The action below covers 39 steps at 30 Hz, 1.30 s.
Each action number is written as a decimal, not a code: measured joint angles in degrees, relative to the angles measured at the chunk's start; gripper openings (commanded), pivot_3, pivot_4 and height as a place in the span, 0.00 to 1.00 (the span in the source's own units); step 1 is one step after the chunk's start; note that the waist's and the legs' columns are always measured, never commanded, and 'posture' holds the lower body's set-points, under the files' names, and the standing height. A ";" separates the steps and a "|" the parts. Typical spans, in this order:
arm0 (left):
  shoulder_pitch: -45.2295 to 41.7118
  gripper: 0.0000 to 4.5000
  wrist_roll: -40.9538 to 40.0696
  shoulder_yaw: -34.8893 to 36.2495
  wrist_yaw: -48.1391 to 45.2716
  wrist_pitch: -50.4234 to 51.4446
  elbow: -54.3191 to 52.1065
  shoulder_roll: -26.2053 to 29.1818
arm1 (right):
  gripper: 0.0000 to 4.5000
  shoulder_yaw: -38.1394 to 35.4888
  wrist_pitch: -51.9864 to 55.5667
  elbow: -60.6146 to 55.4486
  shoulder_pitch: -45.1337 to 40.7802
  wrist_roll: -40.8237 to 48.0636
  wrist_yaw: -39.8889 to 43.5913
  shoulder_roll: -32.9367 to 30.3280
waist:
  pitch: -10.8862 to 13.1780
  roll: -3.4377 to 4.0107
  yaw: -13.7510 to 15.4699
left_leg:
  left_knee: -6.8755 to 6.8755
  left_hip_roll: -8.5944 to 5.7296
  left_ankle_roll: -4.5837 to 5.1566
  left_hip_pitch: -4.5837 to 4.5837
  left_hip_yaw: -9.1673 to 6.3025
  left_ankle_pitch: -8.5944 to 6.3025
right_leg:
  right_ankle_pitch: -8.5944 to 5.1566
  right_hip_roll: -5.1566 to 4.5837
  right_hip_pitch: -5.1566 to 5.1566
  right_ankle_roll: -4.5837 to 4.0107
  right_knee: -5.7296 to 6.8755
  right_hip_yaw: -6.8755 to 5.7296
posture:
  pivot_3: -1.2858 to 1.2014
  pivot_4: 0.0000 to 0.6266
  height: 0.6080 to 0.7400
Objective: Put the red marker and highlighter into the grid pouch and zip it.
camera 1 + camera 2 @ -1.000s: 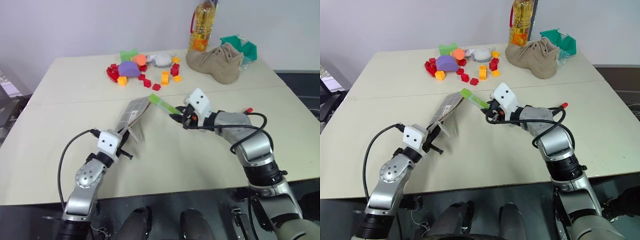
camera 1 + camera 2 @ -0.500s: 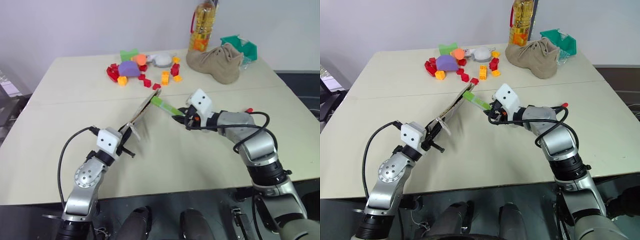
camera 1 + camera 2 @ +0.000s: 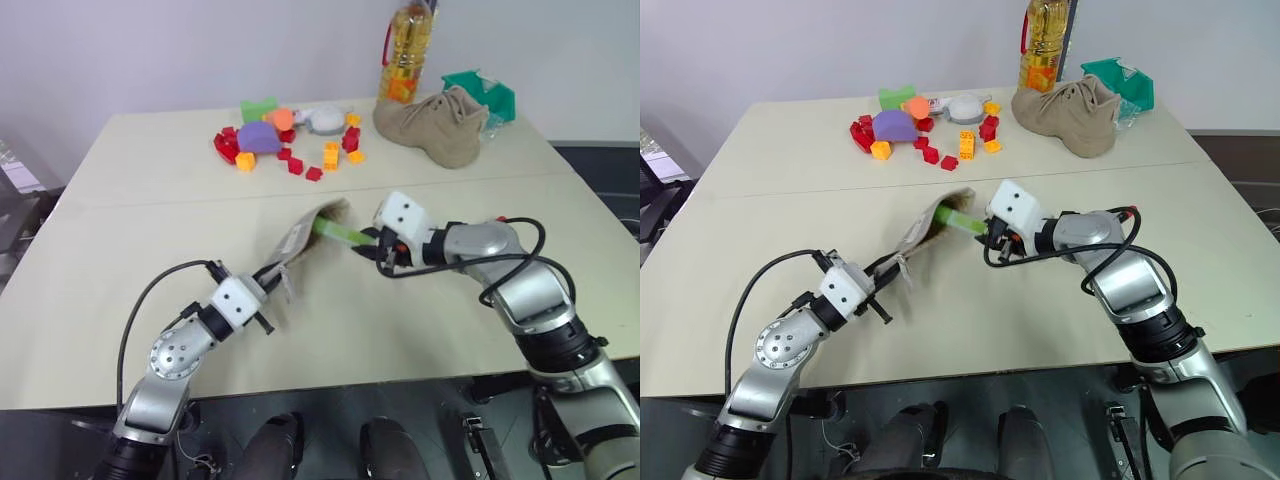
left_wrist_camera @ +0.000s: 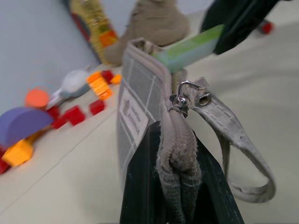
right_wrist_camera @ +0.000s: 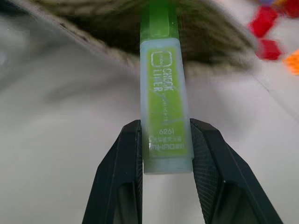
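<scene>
My left gripper is shut on the near end of the grey grid pouch, holding it tilted off the table with its open mouth toward the right arm. In the left wrist view the zipper's cord loop hangs beside the pouch. The light-green highlighter is pinched by its back end in my right gripper, and its far end sits inside the pouch mouth. A red marker end peeks out on the table behind the right forearm; the rest is hidden.
At the back of the table lie several red, orange and green toy blocks around a purple piece. A tan boot, an oil bottle and a green basket stand at the back right.
The left gripper rolled and shifted right, swinging the pouch mouth toward the highlighter. The right gripper drew back slightly and the highlighter's tip went from outside into the mouth.
</scene>
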 measured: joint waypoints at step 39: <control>-7.96 0.00 5.54 -2.23 4.62 -3.70 11.81 -4.08 | 0.99 -38.15 18.90 21.45 1.02 -1.15 -37.63 11.02 | 0.07 -0.12 0.91 | 0.38 0.00 0.10 -0.05 0.05 -0.06 | 0.03 0.00 0.13 0.00 0.06 -0.02 | 0.52 0.24 1.00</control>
